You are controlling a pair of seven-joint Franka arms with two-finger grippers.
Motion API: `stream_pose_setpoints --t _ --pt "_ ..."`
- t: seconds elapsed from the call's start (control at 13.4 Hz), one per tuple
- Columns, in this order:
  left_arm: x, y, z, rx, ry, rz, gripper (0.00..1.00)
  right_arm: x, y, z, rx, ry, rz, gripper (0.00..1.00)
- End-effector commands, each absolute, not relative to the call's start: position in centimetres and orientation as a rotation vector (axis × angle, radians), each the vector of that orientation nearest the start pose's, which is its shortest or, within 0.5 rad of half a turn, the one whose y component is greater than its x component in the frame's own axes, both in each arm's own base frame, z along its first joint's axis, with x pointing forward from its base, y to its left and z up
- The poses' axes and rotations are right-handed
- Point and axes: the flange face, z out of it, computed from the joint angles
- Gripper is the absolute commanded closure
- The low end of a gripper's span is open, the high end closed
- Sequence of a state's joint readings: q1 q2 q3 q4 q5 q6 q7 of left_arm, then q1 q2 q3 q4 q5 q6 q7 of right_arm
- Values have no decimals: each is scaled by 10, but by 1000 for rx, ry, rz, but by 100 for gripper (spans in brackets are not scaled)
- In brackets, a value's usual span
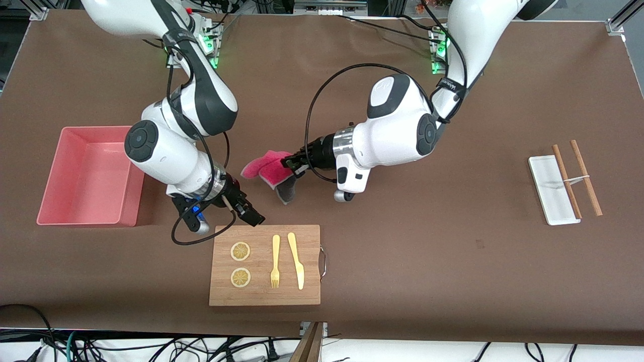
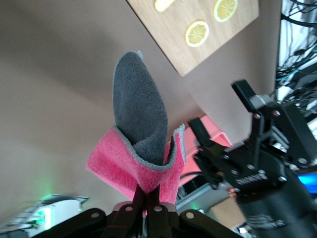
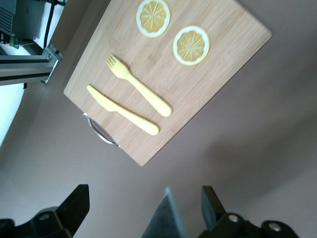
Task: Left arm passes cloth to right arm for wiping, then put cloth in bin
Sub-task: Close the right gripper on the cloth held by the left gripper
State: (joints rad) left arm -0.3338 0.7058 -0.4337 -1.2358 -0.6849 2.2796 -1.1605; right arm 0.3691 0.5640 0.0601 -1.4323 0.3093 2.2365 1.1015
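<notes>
front view: pale pink rectangular plastic bin [image 1: 88, 176] at the right arm's end of the table. right gripper [image 1: 221, 213], fingers spread wide, empty, over bare table. crimson-and-grey soft cloth [image 1: 269, 168] hangs just beside it, long axis drooping downward, pinched shut in the left gripper [image 1: 292, 163].

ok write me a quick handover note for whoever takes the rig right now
Left gripper: shut on the cloth, holding it in the air over bare table, farther from the front camera than the cutting board.
Right gripper: open, holding nothing, over the table just off the cutting board's corner; the cloth's hanging edge shows between its fingers in the right wrist view.
Bin: at the right arm's end of the table, nothing in it.
Done: cloth lifted and presented.
Left: handover to the right arm, wiping, cloth into bin.
</notes>
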Motion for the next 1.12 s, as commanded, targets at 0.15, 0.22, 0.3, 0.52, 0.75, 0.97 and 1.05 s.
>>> stream_pose_setpoints --t 0.15,0.22,0.3,0.52,0.75,0.97,1.05 --pt "619 -480 424 2001 1036 -621 100 665 317 392 -2458 1202 84 0" --pt "619 -480 424 2001 1036 -621 100 664 318 386 -2464 1203 99 0" --pt "620 -479 424 2000 1037 -621 100 662 320 380 -2472 1203 109 0" --pt "620 -479 424 1999 1038 -622 100 653 330 362 -2514 1199 174 0" --pt "622 -477 424 1992 1042 -625 100 649 331 355 -2513 1240 241 0" --pt "622 -476 424 1991 1044 -624 100 653 325 356 -2497 1232 252 0" --pt "622 -476 424 1989 1044 -626 100 655 320 361 -2507 1209 242 0"
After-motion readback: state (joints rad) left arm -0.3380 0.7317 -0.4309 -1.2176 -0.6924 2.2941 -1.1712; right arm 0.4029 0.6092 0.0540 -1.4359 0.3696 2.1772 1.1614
